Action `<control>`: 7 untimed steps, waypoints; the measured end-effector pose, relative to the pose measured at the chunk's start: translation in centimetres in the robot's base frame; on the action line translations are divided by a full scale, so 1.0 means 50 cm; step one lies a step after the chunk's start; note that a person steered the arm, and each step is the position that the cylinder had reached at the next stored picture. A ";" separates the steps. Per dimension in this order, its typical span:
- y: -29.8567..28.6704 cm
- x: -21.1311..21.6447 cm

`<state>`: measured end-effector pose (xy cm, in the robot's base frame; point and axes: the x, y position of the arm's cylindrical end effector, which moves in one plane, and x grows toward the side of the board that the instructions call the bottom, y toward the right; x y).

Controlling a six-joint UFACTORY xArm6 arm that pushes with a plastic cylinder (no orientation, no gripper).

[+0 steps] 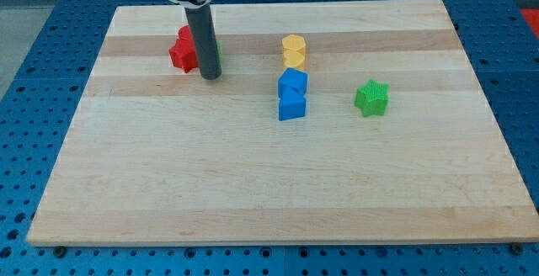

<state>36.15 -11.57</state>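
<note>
Standing on the wooden board [168,183], my tip [210,76] sat against two red blocks [183,50] on the view's left, a green block [216,50] barely showing behind the rod. No jaws existed. Two yellow blocks, two blue blocks [292,93] and green star [371,98] lay rightward, apart.

The single camera looks down at a slant from the near long edge of the wooden board [278,183], at middle distance, so the whole board fills the frame, blue perforated table [34,74] around it.
</note>
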 end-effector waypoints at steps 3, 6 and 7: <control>-0.019 -0.104; -0.019 -0.114; -0.019 -0.063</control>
<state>33.00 -12.53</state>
